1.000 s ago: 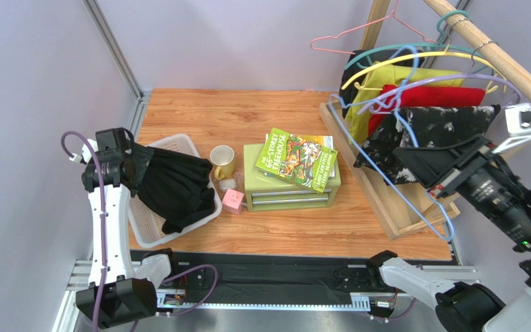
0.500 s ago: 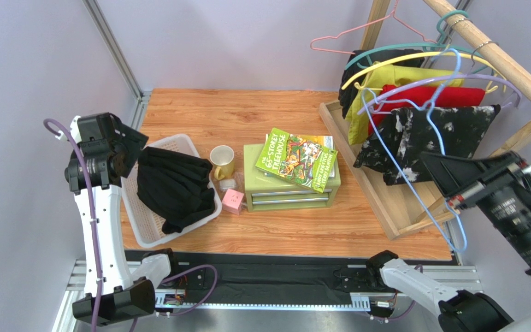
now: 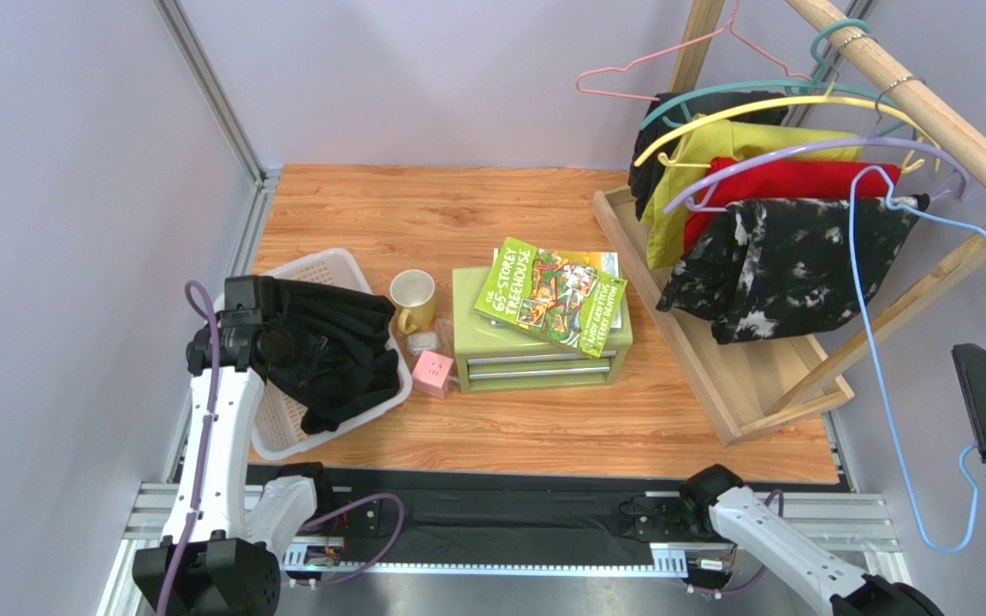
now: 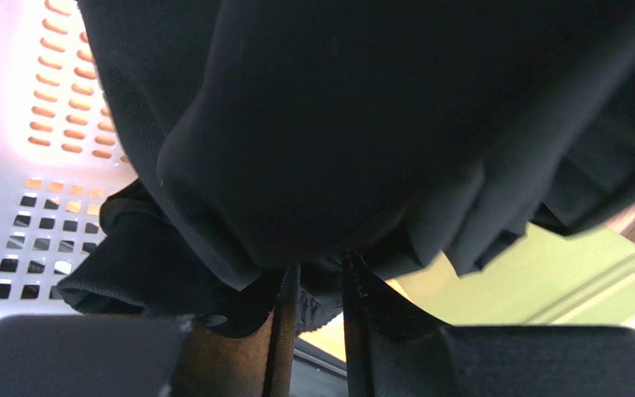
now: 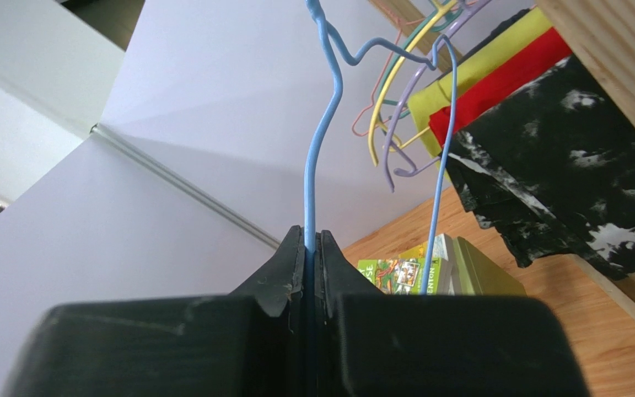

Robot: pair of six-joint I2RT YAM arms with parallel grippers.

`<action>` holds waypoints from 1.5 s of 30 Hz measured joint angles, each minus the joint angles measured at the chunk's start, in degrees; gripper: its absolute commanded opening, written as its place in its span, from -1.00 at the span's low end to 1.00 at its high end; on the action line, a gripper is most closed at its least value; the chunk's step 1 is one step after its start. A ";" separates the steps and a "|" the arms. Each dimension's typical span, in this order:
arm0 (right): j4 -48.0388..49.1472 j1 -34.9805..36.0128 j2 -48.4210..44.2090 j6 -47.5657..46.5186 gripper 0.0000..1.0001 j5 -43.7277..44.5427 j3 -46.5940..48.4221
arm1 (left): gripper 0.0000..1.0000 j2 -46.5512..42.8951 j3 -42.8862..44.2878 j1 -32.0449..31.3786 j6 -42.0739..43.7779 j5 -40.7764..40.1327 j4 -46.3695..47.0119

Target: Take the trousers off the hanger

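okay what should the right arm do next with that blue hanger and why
Probably set it aside. The right tool is shut on the bare blue hanger, pulled off the rail, while the speckled trousers hang on the rack.

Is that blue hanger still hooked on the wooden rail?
Off. The blue hanger hangs bare beside the rack, clear of the wooden rail, its wire pinched in the right gripper.

Pale lilac-grey walls (image 3: 460, 77) with a metal corner post (image 3: 209, 90) enclose a wooden tabletop (image 3: 460, 212) under even light, a wooden rack (image 3: 961, 141) at right.
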 measured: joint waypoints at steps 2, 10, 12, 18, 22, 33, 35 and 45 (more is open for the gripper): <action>-0.04 0.15 0.13 0.83 -1.00 2.25 -0.33 | -0.40 0.57 -0.42 0.44 -0.24 -0.28 0.00; 0.09 0.31 3.52 3.78 -1.00 8.76 -4.17 | -0.40 4.79 -2.80 3.61 0.66 -3.56 0.20; -0.15 0.28 5.73 4.33 -1.00 9.66 -4.85 | -0.40 6.38 -2.64 3.72 1.55 -5.25 0.09; -0.20 0.31 13.81 4.59 -1.00 12.04 -5.75 | -0.43 12.96 0.31 3.96 7.34 -12.39 0.31; 0.11 0.46 16.09 3.37 -1.00 13.84 -5.97 | -0.43 15.85 3.50 4.15 12.24 -15.78 1.18; 0.24 0.50 11.15 -1.42 -1.00 13.42 -3.96 | -0.43 20.81 7.50 4.22 14.29 -16.31 2.34; 0.52 0.50 8.26 -1.60 -1.00 13.66 -5.88 | -0.45 21.03 6.93 4.39 14.53 -16.44 2.32; -0.20 0.50 9.31 -1.11 -1.00 24.02 -9.27 | -0.08 22.32 6.64 5.68 15.54 -14.80 1.51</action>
